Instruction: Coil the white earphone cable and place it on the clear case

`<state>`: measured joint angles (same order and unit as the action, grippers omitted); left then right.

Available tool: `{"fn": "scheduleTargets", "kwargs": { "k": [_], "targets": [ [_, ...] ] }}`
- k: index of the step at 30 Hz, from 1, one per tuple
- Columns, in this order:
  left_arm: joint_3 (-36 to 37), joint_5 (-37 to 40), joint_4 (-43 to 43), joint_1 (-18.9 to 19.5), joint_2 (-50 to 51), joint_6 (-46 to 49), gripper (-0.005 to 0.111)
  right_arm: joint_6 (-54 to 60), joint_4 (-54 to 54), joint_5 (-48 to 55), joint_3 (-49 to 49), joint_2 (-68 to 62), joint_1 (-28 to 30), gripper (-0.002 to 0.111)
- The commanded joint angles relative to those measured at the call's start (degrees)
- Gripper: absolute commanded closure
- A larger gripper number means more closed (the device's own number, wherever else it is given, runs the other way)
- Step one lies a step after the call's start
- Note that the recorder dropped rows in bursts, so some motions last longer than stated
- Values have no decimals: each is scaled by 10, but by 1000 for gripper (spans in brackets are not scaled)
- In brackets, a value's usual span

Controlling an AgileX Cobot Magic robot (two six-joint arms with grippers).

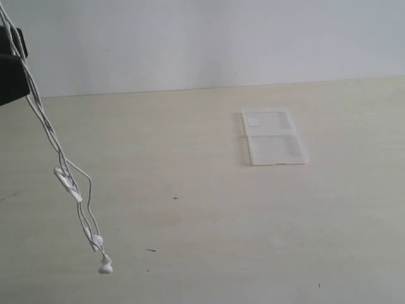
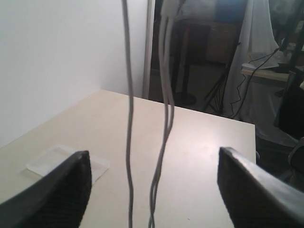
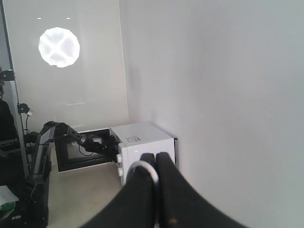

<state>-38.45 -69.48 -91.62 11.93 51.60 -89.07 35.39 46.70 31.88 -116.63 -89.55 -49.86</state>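
The white earphone cable (image 1: 68, 185) hung in the air at the left edge of the scene, well apart from the clear case (image 1: 274, 136). Its strands ran steeply down from the top left corner, past a dark arm part (image 1: 11, 69) cut off by that edge. The inline remote (image 1: 71, 189) sat about halfway down the strands, and the two earbuds (image 1: 101, 256) dangled lowest, over the near left part of the bench (image 1: 209, 253). Whether the buds touched the surface could not be told.

The case lay opened flat on the bench, right of the middle and toward the far side, with one half just behind the other. Its frosted edges stood a little short of the line where the bench met the white wall (image 1: 190, 44). Bare pale benchtop lay between the hanging cable and the case, and also near and right of the case, marked only by a few tiny dark specks (image 1: 175, 197).

In the left wrist view the left gripper (image 2: 153, 154) had its fingers (image 2: 71, 185) spread wide apart. The cable strands hung down through the gap and touched neither one.

In the right wrist view the right gripper (image 3: 156, 159) pointed along the wall, its fingers (image 3: 178, 190) pressed together on a small white loop of the cable at their tips.
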Motion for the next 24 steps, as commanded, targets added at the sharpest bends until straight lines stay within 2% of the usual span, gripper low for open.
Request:
{"fn": "scheduleTargets", "kwargs": {
  "k": [1, 7, 11, 24],
  "targets": [
    [4, -4, 4, 0, 1, 3, 37, 6, 2, -10, -4, 1, 3, 108],
    [4, -4, 3, 0, 1, 3, 56, 6, 2, -14, -4, 1, 3, 108],
    [4, -5, -1, 0, 1, 3, 64, 6, 2, -14, -4, 1, 3, 108],
    [4, -5, -3, 0, 1, 3, 64, 7, 2, -17, -4, 1, 3, 108]
  ]
}}
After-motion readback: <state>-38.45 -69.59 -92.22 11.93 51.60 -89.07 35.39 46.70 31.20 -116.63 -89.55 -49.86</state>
